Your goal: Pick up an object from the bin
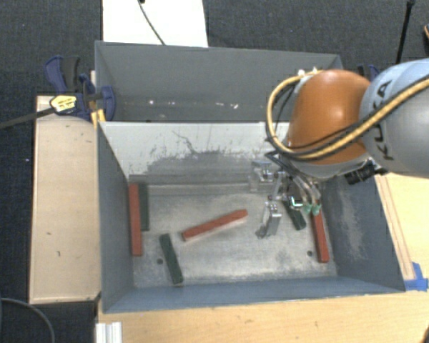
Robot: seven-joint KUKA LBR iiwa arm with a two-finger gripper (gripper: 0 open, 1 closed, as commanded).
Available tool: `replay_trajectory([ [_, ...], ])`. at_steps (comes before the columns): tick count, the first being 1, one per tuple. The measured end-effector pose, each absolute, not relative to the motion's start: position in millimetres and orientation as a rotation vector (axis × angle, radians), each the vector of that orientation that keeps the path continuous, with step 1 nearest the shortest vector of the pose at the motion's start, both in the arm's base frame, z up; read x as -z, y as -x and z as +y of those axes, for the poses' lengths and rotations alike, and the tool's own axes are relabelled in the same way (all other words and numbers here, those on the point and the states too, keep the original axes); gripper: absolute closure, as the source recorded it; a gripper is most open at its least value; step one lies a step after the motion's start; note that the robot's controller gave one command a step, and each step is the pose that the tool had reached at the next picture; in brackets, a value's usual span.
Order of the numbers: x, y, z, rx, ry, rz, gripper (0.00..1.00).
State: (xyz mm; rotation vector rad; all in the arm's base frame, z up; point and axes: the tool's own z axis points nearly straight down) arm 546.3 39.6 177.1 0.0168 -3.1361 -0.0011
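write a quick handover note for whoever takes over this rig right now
Gripper: low over the floor in the right part of the bin; no thing seen in it.
Things: slanted red bar mid-floor, just left of the gripper; right red bar along the right wall; left red bar along the left wall; dark green bar front left.
Done: nothing lifted out yet.
Left: grip one thing, lift it clear.

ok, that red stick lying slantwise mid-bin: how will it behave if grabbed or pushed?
The red stick looks straight and flat-sided, so probably stiff and unlikely to roll. On the bin floor it would likely slide or swivel if nudged off-centre. It is long and thin; a grip near one end, where the gripper hangs, may let it tilt.
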Motion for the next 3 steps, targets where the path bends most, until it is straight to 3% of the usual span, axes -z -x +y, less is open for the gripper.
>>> replay_trajectory([
  [1, -65.9, -538.0, 73.6, 0.002, -0.042, -3.135, 0.00],
  [2, -70.7, -540.5, 72.3, 0.002, -0.035, -3.144, 1.00],
  [3, -285.6, -512.9, 57.0, -0.001, -0.581, -3.098, 1.00],
])
